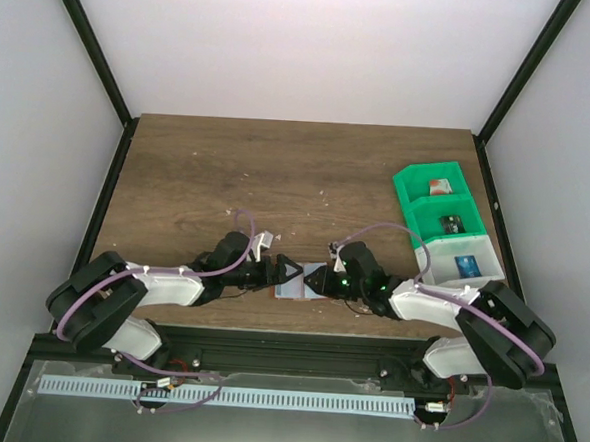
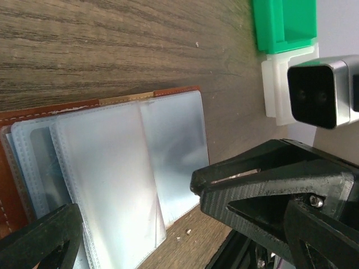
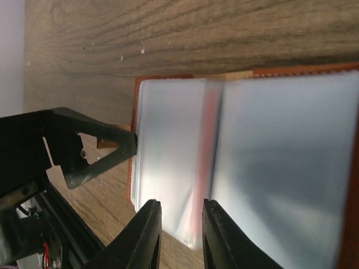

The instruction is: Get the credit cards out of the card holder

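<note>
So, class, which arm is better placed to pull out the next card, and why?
The right. The right gripper has its fingers close either side of a sleeve leaf showing a reddish credit card in the open card holder. The left gripper stands wide open at the holder's other end, holding nothing.

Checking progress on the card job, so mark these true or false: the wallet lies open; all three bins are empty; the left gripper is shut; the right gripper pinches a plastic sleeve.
1. The wallet lies open: true.
2. All three bins are empty: false; each holds a card.
3. The left gripper is shut: false; its jaws stand wide open.
4. The right gripper pinches a plastic sleeve: true.
</note>
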`<state>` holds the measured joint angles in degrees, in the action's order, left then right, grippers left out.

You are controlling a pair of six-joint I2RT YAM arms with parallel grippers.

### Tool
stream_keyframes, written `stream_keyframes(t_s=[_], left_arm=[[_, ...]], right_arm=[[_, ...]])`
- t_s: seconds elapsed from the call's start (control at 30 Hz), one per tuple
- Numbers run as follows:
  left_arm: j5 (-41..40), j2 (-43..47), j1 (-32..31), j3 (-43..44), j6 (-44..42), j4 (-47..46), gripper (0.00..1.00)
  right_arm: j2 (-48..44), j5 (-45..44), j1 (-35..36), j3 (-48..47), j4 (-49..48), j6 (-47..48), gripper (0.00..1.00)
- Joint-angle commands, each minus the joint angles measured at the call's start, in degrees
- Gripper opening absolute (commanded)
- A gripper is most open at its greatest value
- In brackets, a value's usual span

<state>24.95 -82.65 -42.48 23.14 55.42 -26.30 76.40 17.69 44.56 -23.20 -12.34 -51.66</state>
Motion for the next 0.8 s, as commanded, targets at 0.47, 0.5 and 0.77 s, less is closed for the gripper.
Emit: stream_keyframes(t_s=[0.47, 0.5, 0.77], left_arm=[[2.49, 1.29, -0.18, -2.04, 3.02, -5.46, 1.0], [2.82, 1.14, -0.15, -1.98, 3.27, -5.89, 1.0], [4.04, 1.45, -0.2, -1.48, 3.89, -6.78, 1.0]], right_arm=[[12.02, 2.96, 0.62, -1.52, -8.07, -0.24, 0.17], [12.16, 3.14, 0.62, -1.17, -8.65, -0.52, 0.17], [12.98, 3.86, 0.62, -0.39, -10.07, -1.07, 0.17]])
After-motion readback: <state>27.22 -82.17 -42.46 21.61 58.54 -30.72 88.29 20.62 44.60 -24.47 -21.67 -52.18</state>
